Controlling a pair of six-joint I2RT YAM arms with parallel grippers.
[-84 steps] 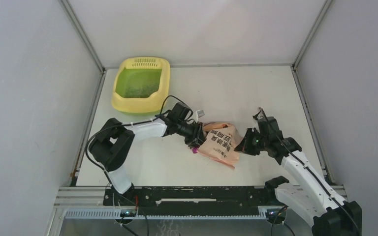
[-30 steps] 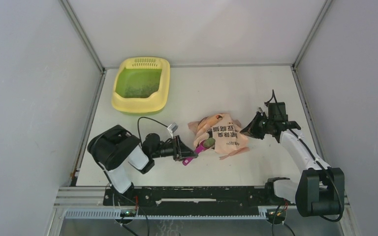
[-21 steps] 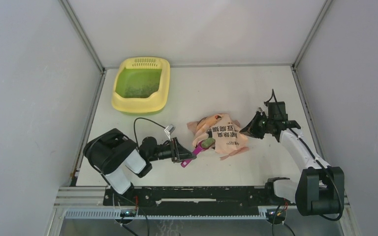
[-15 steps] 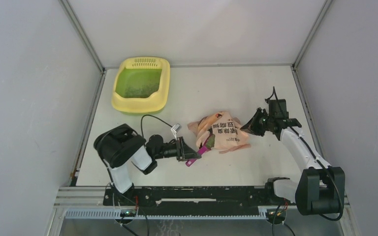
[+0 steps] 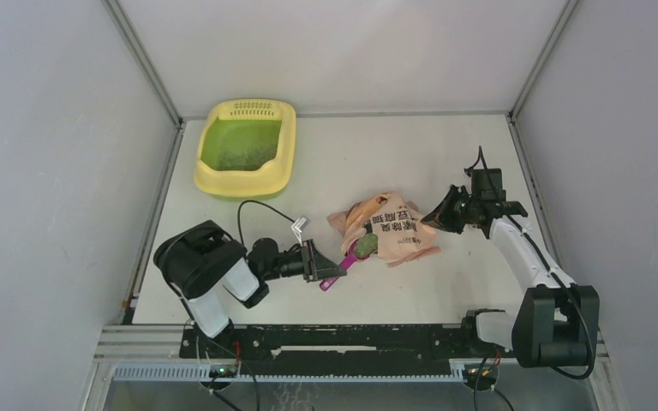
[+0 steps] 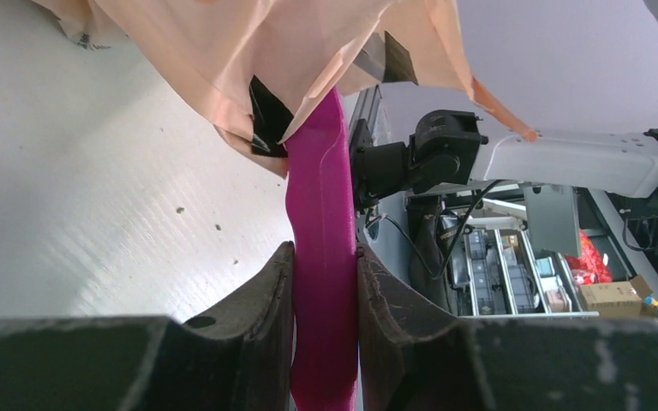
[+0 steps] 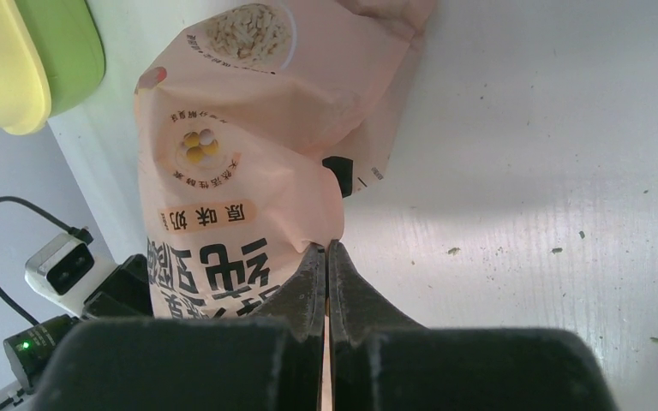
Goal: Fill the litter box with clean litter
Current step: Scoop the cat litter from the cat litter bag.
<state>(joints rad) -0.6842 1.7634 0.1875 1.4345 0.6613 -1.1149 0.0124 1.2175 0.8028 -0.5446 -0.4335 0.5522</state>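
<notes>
The pale yellow litter box (image 5: 223, 183) stands at the far left, its green floor speckled with a thin layer of granules; its corner (image 7: 0, 68) also shows in the right wrist view. My left gripper (image 5: 326, 265) (image 6: 324, 253), low near the table's front, is shut on the handle of a magenta scoop (image 5: 336, 275) (image 6: 321, 257). The scoop's bowl holds a green heap of clean litter (image 5: 365, 247) at the mouth of the peach bag (image 5: 392, 229) (image 6: 266, 51) (image 7: 240, 128). My right gripper (image 5: 437, 219) (image 7: 326, 248) is shut on the bag's right edge.
A few loose granules (image 7: 557, 250) (image 6: 180, 210) lie scattered on the white table (image 5: 394, 154). The left wrist's cable (image 5: 261, 208) loops above the table between the litter box and the bag. Grey walls and metal rails enclose the table on three sides.
The right gripper has drawn the bag's edge a little to the right and farther back. The left gripper has shifted slightly, and the scoop's filled bowl shows at the bag's mouth.
</notes>
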